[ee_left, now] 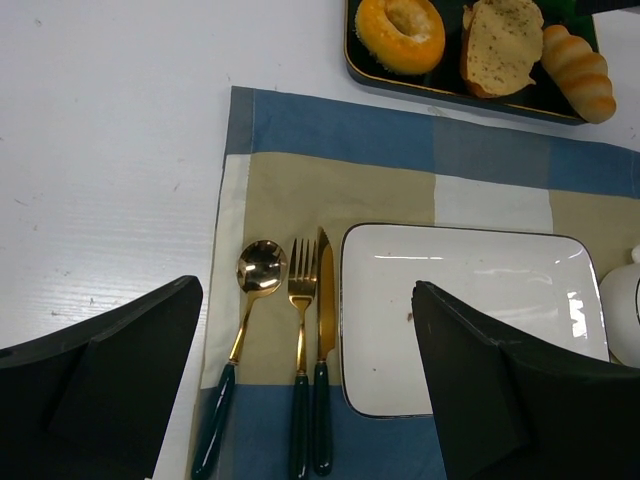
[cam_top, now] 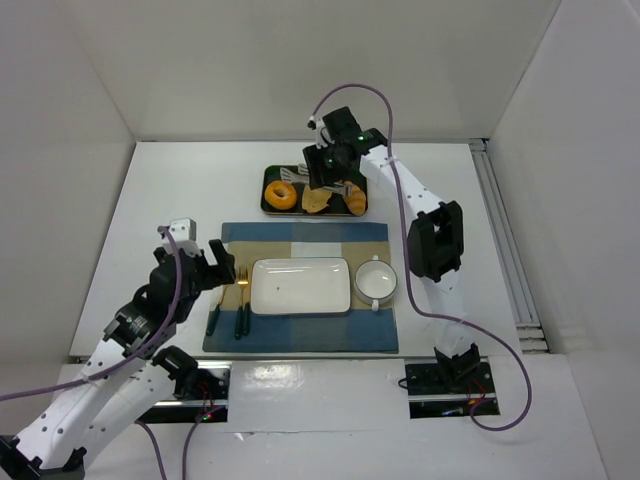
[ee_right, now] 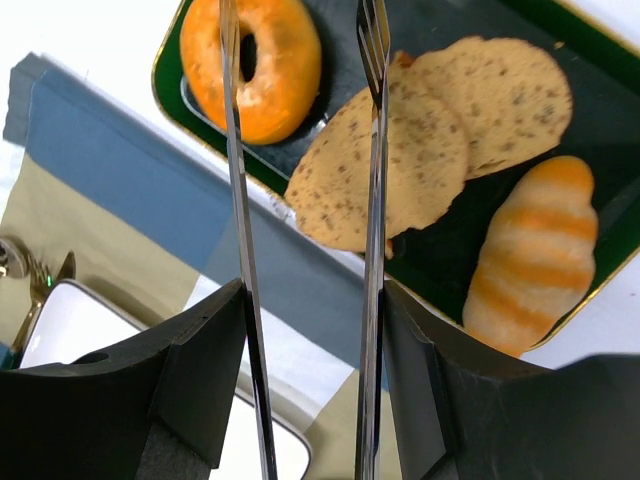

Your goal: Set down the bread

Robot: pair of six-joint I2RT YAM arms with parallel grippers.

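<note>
The bread, an orange-glazed ring doughnut (cam_top: 281,194), lies at the left end of a dark green tray (cam_top: 266,180). It also shows in the left wrist view (ee_left: 400,32) and the right wrist view (ee_right: 262,65). My right gripper (cam_top: 331,166) hovers over the tray and is part open, holding a pair of metal tongs (ee_right: 237,200). The tong blades stand apart and hold nothing. One blade crosses the doughnut, the other a brown slice (ee_right: 390,170). My left gripper (cam_top: 205,262) is open and empty above the placemat's left edge.
A golden ridged roll (ee_right: 530,260) lies in the tray's right end. A white rectangular plate (cam_top: 300,286) sits on the blue and tan placemat (cam_top: 300,240), with a white bowl (cam_top: 377,281) to its right and gold cutlery (ee_left: 300,300) to its left.
</note>
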